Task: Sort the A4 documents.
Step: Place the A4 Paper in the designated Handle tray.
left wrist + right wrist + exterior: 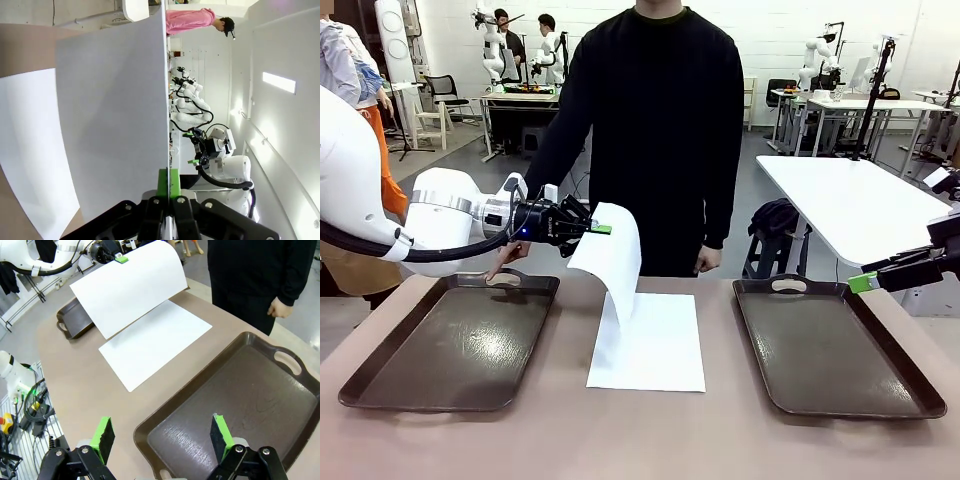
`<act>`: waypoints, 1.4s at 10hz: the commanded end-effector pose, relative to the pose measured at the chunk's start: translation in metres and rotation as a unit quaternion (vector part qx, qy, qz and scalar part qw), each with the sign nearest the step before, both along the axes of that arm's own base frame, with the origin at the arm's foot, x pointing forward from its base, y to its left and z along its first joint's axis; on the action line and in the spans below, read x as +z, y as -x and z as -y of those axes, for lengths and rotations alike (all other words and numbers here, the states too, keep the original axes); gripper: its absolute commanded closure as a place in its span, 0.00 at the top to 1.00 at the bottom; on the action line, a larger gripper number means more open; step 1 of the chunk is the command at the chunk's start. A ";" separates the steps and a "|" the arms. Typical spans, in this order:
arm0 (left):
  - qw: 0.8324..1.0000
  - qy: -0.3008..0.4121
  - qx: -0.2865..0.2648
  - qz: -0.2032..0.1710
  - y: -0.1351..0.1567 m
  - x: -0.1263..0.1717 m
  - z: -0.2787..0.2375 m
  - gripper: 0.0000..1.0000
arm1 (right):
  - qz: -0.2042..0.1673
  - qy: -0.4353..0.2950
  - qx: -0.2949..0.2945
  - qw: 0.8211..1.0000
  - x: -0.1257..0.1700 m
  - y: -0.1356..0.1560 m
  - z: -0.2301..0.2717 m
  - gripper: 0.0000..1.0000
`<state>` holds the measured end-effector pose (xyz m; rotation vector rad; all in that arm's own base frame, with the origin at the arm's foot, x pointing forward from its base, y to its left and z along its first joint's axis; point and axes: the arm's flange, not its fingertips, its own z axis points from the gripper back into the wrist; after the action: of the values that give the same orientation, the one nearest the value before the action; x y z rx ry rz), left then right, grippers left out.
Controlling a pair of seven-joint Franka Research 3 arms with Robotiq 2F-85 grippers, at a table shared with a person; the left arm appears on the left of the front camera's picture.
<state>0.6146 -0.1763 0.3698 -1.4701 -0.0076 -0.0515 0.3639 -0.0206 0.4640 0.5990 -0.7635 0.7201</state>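
left claw point(603, 229): clamped tight on one long edge of the lifted sheet point(612, 260), green pads flat on both faces; an edge pinch, about the only hold possible on paper this thin.
lifted sheet: in the air above the middle of the counter point(620, 440), curling down from the claw; lower edge near or brushing the flat sheet, impossible to tell which. raised high, probably to peel it clear of the sheet beneath.
flat sheet point(655, 350): flat on the counter between the two trays, touching neither, long side pointing toward the person.
left tray point(450, 350): dark brown, bare floor, below and beside the left claw; likely destination for the held sheet.
person's hand point(503, 262): fingertip down at the far handle of the left tray, seemingly marking the drop spot.
right tray point(840, 350): same make, bare floor, well apart from both sheets.
right claw point(865, 283): jaws wide, nothing between them, hovering over the right tray's outer side; probably parked clear of the left arm's path.
stage: early, by the look; one sheet in transit, none in a tray.
next move: probably a swing left, then a low, slow lay-down along the tray floor before release.
risk: floppy paper folding under itself, catching the tray rim, or dragging the flat sheet askew.
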 end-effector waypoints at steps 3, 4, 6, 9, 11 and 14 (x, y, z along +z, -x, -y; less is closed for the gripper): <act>1.000 0.002 -0.024 0.017 0.005 0.008 0.001 0.01 | 0.011 -0.012 0.007 1.000 -0.003 -0.005 0.000 1.00; 0.998 -0.009 -0.046 0.042 0.012 0.022 -0.006 0.01 | 0.011 -0.012 0.007 1.000 -0.003 -0.005 0.000 1.00; 0.996 -0.018 -0.054 0.076 0.026 0.048 -0.039 0.01 | 0.011 -0.012 0.007 1.000 -0.003 -0.005 0.000 1.00; 0.996 -0.058 -0.006 0.070 0.063 0.067 -0.107 0.01 | 0.011 -0.012 0.007 1.000 -0.003 -0.005 0.000 1.00; 0.997 -0.054 0.037 0.046 0.083 0.070 -0.147 0.01 | 0.011 -0.012 0.007 1.000 -0.003 -0.005 0.000 1.00; 0.995 -0.082 0.052 0.035 0.090 0.057 -0.173 0.01 | 0.011 -0.012 0.007 1.000 -0.003 -0.005 0.000 1.00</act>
<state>0.5273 0.0026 0.4294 -1.3332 -0.1557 -0.0128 0.3644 -0.0204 0.4646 0.5980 -0.7631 0.7213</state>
